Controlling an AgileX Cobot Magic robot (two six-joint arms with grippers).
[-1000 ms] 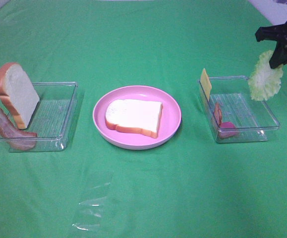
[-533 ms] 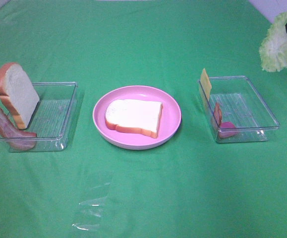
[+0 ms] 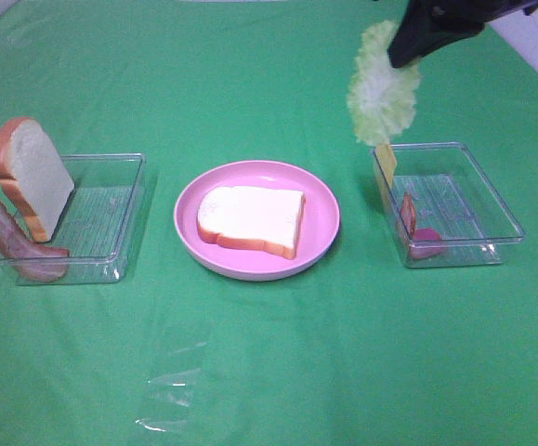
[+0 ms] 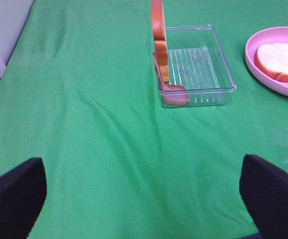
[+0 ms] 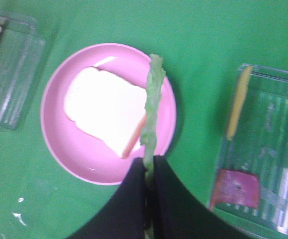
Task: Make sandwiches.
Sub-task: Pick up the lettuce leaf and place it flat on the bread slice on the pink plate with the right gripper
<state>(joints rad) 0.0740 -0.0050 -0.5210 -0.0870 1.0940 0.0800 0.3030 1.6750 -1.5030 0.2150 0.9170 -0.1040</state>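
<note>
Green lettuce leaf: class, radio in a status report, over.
Right gripper shut on green lettuce leaf, aloft near round pink plate. Left gripper open, empty. White bread slice flat on plate, top bare; nothing in between.

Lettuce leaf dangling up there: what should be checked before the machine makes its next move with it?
1. Lettuce leaf gripped by the right tool: ok, shut on it, leaf hanging down.
2. Bread slice flat on the pink plate, top bare: ok.
3. Leaf centred over the slice: not yet; it is still up to the right of the plate.
4. Left tool out of the way: ok, open, over the green cloth short of the left tray.
5. Cheese square clear of the leaf: ok, upright in the right tray.
</note>
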